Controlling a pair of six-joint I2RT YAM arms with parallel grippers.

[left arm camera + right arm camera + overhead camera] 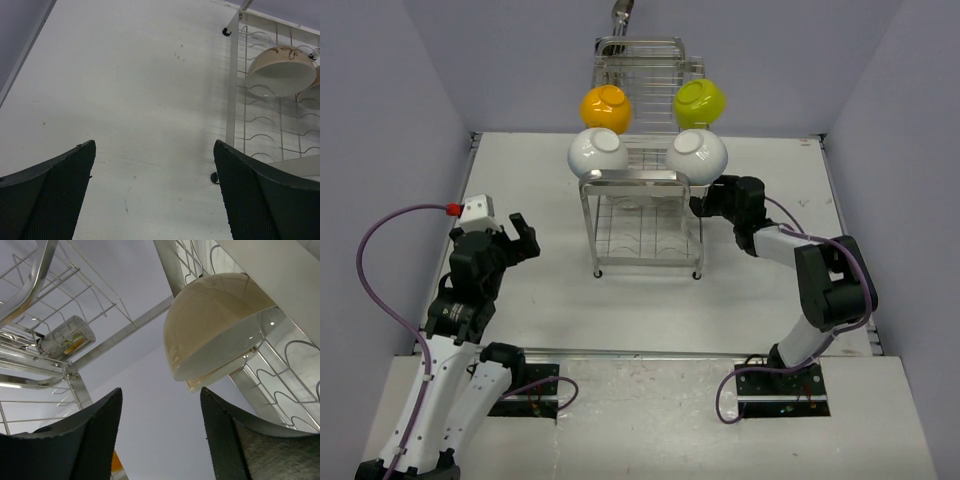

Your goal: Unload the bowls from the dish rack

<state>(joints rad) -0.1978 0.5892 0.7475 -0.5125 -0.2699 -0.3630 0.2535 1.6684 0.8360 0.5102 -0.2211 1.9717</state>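
The dish rack [645, 205] stands at the middle back of the table. On its upper part sit an orange-yellow bowl [605, 107], a lime green bowl [700, 101] and two white bowls, one left [598, 152] and one right [699, 153]. My right gripper [703, 207] is open at the rack's right side, just below the right white bowl; in the right wrist view a cream bowl [215, 325] on the rack's lower tier is ahead of the open fingers [160, 430]. My left gripper [525, 238] is open and empty over the table left of the rack, which shows in the left wrist view [232, 85] beside the gripper [155, 190] with a cream bowl [281, 70] among its wires.
A perforated metal cutlery holder [67, 340] hangs on the rack's far side. The rack's black feet [227, 32] rest on the white table [550, 290]. Grey walls close in the table on the left, right and back.
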